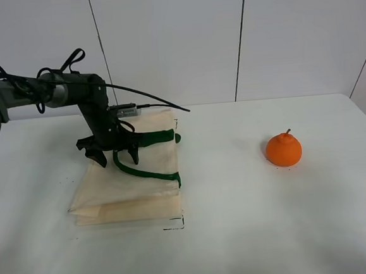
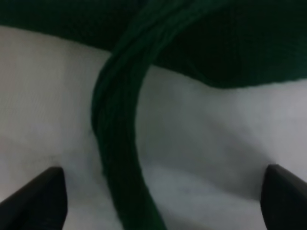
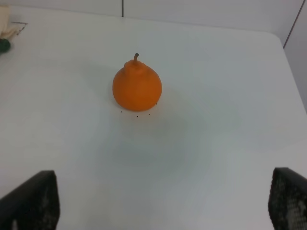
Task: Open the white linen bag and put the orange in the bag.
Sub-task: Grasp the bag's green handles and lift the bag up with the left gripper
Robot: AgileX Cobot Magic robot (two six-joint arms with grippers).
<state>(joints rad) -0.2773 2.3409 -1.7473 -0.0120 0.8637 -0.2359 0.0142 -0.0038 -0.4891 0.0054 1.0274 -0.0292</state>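
White linen bag under left fingers, apart astride handle; right fingers apart, facing orange.

**Centre left:** white linen bag, matt cream cloth of plain weave, softly creased; its strap handles are dark green ribbed webbing.
**Right:** orange, matt, finely dimpled peel.
**Throughout:** table, smooth white surface with a faint sheen.
**Upper left:** left gripper, matt black, plastic-looking.
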